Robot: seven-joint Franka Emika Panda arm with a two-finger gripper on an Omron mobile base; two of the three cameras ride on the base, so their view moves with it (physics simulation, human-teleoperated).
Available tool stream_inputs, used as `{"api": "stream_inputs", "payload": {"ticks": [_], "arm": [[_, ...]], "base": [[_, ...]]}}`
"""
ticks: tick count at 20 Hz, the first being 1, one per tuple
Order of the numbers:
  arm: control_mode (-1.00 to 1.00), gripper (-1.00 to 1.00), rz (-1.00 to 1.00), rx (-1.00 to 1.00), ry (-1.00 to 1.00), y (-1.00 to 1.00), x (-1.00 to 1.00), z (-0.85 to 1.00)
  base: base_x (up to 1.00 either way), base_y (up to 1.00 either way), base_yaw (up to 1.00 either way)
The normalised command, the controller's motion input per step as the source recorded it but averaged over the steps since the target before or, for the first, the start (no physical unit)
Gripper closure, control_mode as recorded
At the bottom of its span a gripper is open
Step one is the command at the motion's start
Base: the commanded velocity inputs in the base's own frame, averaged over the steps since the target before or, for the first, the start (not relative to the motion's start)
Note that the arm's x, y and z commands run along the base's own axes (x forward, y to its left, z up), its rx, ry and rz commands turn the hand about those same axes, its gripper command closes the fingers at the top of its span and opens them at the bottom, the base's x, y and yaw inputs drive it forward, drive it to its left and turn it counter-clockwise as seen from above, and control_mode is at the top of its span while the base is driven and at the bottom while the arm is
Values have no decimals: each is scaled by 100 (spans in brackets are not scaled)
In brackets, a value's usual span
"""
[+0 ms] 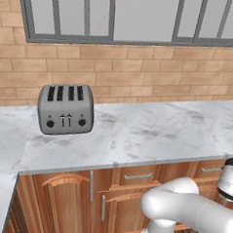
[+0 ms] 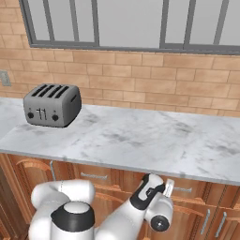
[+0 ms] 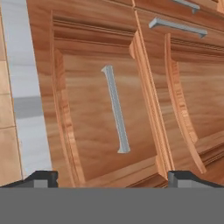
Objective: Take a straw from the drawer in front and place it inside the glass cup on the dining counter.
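Wooden drawer (image 3: 105, 100) faces the wide-open, empty tool (image 3: 111, 178).

Grey four-slot toaster (image 1: 65, 109) standing near the back left of the marble tabletop (image 1: 151, 133), close to the brick wall (image 1: 140, 71), under a grey-framed window (image 1: 129, 16). Below the tabletop's front edge, brown cabinet doors (image 1: 66, 203) with vertical silver handles (image 1: 91, 185).

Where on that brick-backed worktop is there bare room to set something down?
The worktop is bare from the toaster rightward to the frame edge, between the brick wall and the front edge. The only crowded patch is the toaster's left-hand corner.
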Motion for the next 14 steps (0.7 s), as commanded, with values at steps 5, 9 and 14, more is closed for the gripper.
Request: {"api": "stream_inputs", "payload": {"ticks": [5,9,14], "arm": [[-100,-100,0,0,0,-9,19,-20],[-100,-100,0,0,0,-13,19,-17],[-100,-100,0,0,0,-18,19,-14]], "base": [[0,0,0],[0,0,0],[0,0,0]]}}
